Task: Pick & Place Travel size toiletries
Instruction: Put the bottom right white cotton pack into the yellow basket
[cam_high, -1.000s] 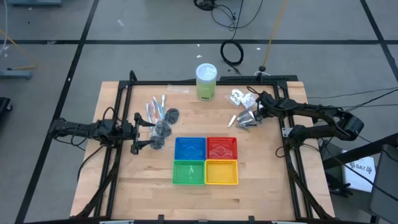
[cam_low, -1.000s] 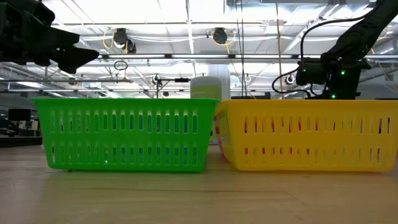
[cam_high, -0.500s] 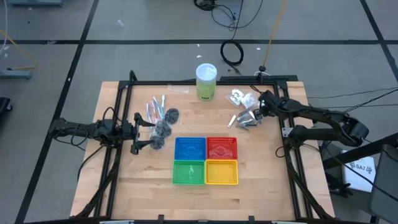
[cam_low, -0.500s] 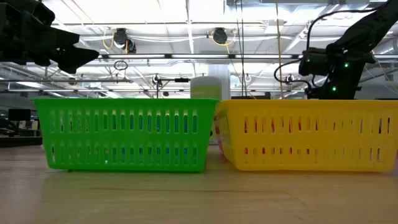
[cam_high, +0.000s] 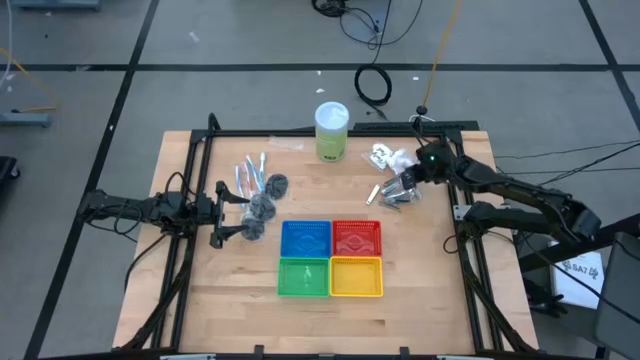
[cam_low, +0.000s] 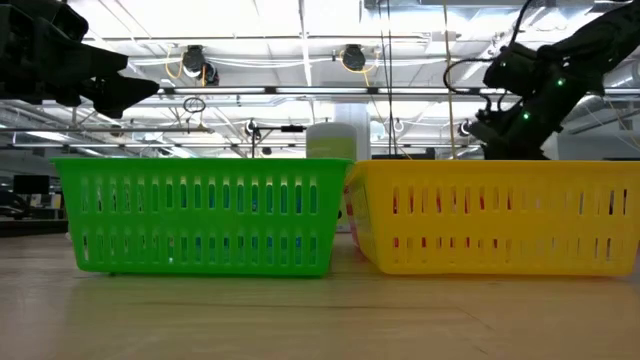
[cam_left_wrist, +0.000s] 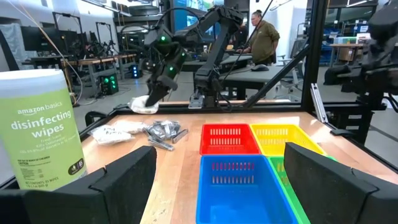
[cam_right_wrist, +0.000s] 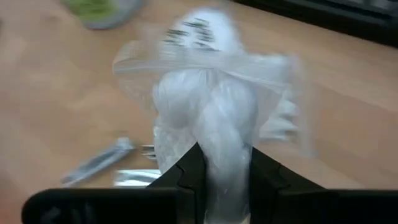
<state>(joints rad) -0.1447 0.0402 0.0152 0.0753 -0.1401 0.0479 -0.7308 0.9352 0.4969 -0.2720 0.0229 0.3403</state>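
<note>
The pale wooden counter (cam_high: 420, 250) sits on grey floor. At upper right, the right hand (cam_high: 407, 181) pinches a clear-wrapped white sachet (cam_right_wrist: 211, 118). The left hand (cam_high: 232, 212) waits wide open, centre-left.

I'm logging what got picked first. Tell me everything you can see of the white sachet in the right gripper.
The white sachet is a small soft packet in crinkly clear-white wrap, bulging in the middle, with one flared, sealed end. The right gripper is shut on its other end, so it hangs lifted above the wooden table, over the pile of silver foil tubes. In the left wrist view it shows as a pale bundle at the fingertips. Only the fingers touch it.
</note>
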